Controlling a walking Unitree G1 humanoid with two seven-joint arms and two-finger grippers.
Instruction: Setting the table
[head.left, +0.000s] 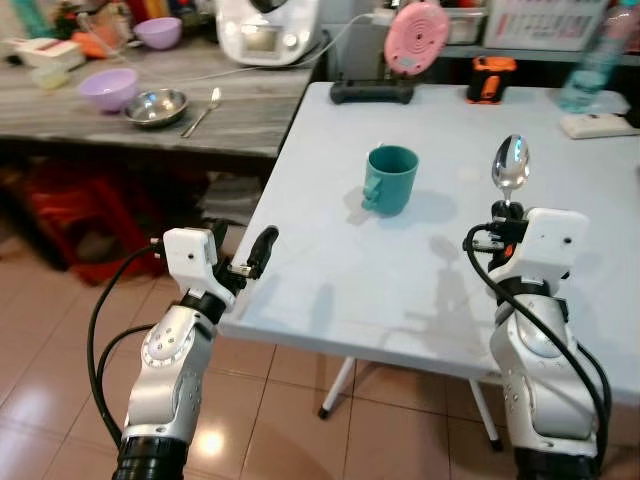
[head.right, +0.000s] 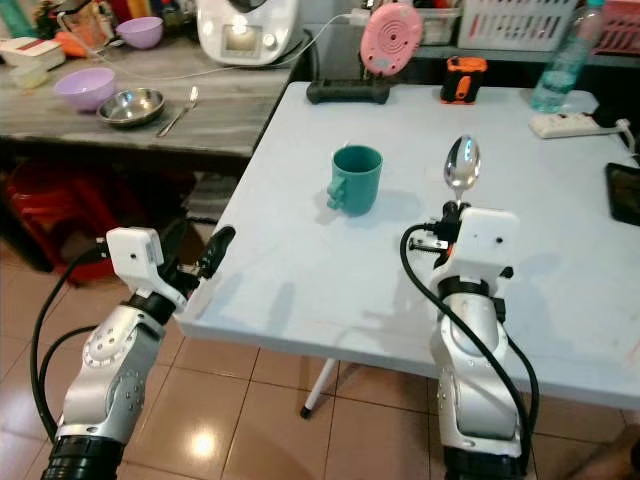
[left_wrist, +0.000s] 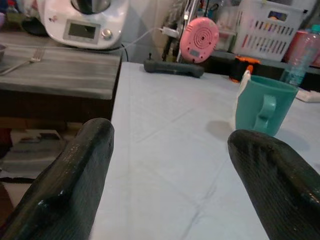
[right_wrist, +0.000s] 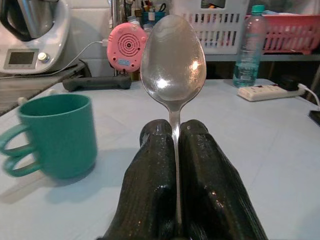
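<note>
From the head views, a white table (head.left: 330, 290) stands in front of the robot with a teal mug (head.left: 390, 179) near its middle. The right gripper (head.left: 505, 215) hovers over the table to the right of the mug, its fingers pressed together on the handle of a metal spoon (head.left: 510, 166), whose bowl points away from the robot. The left gripper (head.left: 255, 255) hangs at the table's near left edge with nothing in it. Beyond, a grey counter (head.left: 150, 120) carries a purple bowl (head.left: 108, 88), a steel bowl (head.left: 156, 106) and a fork.

In the left wrist view, the two black fingers (left_wrist: 70, 180) are spread wide apart over the tabletop, and the mug (left_wrist: 264, 104) stands ahead.

In the right wrist view, the fingers (right_wrist: 150, 200) clamp the spoon (right_wrist: 173, 60) upright between them, with the mug (right_wrist: 55, 135) close beside.
</note>
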